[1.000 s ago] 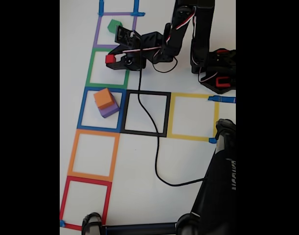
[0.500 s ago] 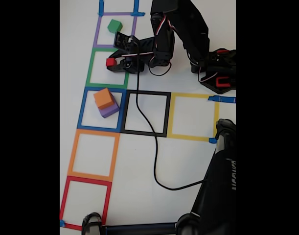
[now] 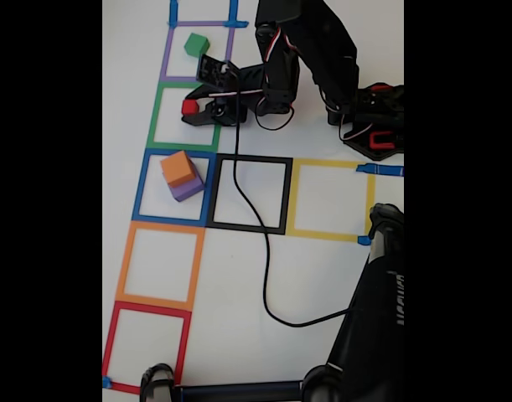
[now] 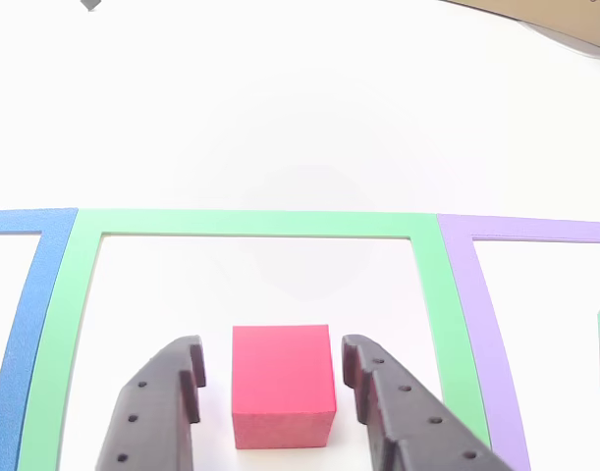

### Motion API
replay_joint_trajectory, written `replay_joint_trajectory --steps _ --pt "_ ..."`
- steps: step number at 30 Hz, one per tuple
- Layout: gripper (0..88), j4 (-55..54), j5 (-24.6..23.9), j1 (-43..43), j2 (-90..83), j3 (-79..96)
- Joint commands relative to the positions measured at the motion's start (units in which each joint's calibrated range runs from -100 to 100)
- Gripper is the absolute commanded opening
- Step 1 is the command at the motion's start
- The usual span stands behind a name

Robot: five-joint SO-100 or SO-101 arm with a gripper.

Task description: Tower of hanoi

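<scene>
Red cube (image 4: 283, 383) inside the green taped square (image 4: 250, 224), resting on the white table (image 4: 300, 118) toward the square's near edge in the other view, squarely between the two black fingers (image 4: 172, 392) of the gripper (image 4: 270, 378). Jaws parted a little wider than the cube, a sliver of white table visible on either side, so nothing clamped at this instant; whether just let go or about to be seized, impossible to say. Cube faces parallel to the finger pads, no twist called for: a plain closing of the jaws enough to take it, by the look of things. In the fixed view, red cube (image 3: 189, 106) at the gripper's (image 3: 191, 107) tip near the middle of the green square (image 3: 159, 117), arm reaching in from the right. Green cube (image 3: 196, 44) in the purple square (image 3: 168, 50) above; orange cube (image 3: 178, 167) stacked on a purple cube (image 3: 188, 189) in the blue square (image 3: 142, 188) below, both well apart from the gripper.
</scene>
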Motion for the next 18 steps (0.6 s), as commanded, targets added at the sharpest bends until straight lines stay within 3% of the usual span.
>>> replay_joint_trajectory --steps 1,9,12,16,18 --pt "16.9 -2.3 0.4 -0.1 -1.9 -0.9" --pt "16.7 3.8 0.4 -0.2 -18.2 4.1" --pt "13.7 12.6 0.4 0.4 -26.2 4.5" --pt "0.4 29.0 0.4 2.8 -37.8 4.4" --pt "0.1 37.3 0.4 4.3 -43.1 4.0"
